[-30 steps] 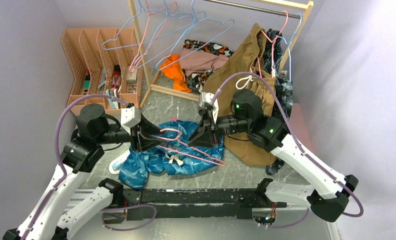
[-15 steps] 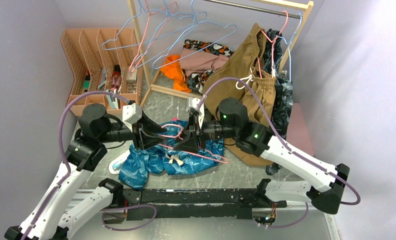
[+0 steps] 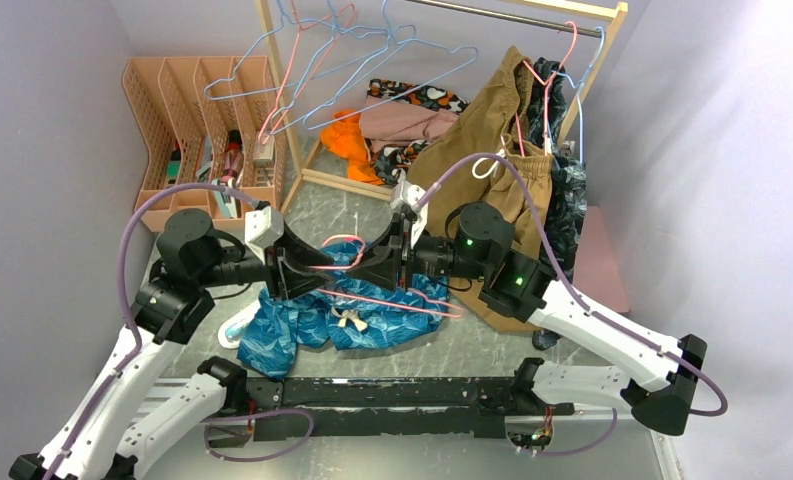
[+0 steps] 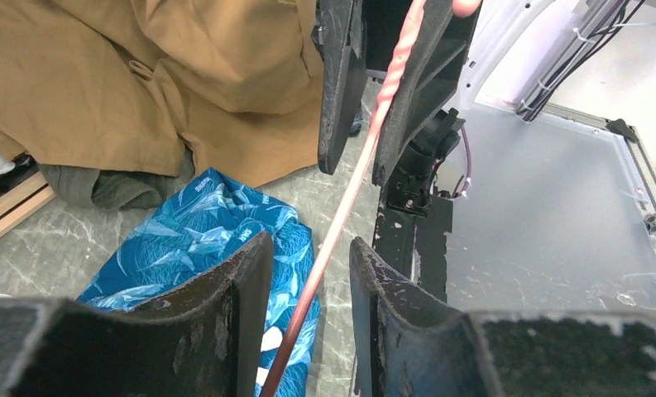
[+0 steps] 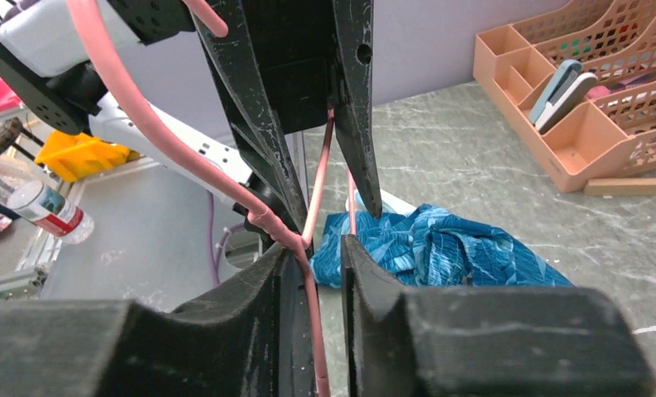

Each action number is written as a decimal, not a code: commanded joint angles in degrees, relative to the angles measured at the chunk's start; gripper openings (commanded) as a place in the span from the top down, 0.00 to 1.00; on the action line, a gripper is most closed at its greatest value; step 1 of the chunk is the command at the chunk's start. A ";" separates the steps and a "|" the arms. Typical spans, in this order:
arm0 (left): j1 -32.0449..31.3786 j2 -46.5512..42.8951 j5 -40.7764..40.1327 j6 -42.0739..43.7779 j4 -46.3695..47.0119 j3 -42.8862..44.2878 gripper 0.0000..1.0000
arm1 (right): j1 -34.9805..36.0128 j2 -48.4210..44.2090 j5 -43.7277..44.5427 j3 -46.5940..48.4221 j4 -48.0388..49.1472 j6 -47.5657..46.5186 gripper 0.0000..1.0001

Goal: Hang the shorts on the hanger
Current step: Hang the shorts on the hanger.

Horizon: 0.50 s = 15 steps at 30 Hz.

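Note:
The teal leaf-print shorts (image 3: 292,325) lie crumpled on the marble table under both grippers, showing too in the left wrist view (image 4: 192,248) and the right wrist view (image 5: 448,252). The pink hanger (image 3: 402,303) hangs in the air above them. My left gripper (image 3: 320,272) holds it, and its wire (image 4: 349,182) runs between the jaws (image 4: 312,244). My right gripper (image 3: 360,270) faces the left one tip to tip. Its jaws (image 5: 314,246) straddle the hanger's neck (image 5: 304,248). The wire rests against one finger, with a small gap to the other.
Tan-brown shorts (image 3: 492,170) and dark garments hang from the wooden rack (image 3: 272,90) at back right. Light-blue hangers (image 3: 372,60) dangle from its rail. A pink desk organizer (image 3: 187,110) stands back left. Loose clothes (image 3: 402,120) lie under the rack. A black rail (image 3: 392,392) runs along the near edge.
My right gripper has swung left from beside the tan shorts until its jaws sit around the hanger's neck, facing the left gripper. The left arm and the hanger barely moved.

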 commanded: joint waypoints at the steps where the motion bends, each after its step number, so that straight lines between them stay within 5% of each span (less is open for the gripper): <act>1: -0.28 -0.78 -0.05 -0.75 2.38 -0.47 0.93 | 0.37 0.16 0.46 0.75 3.35 0.86 0.78; 5: -0.28 -0.84 -0.46 -0.84 2.26 -0.47 0.93 | 0.53 0.70 -1.01 1.13 2.96 0.79 0.99; 8: -0.23 -1.19 -3.25 -0.73 1.95 -0.65 0.90 | 0.55 0.53 -0.56 1.16 2.65 0.53 1.00; 11: -0.27 -1.96 -6.36 0.48 0.09 -0.07 0.45 | 0.49 -0.59 1.97 1.25 0.67 -0.83 1.00; 15: -0.21 -6.11 -9.17 1.07 0.26 -0.78 0.24 | 0.49 -2.62 4.39 1.32 -4.44 -4.88 1.00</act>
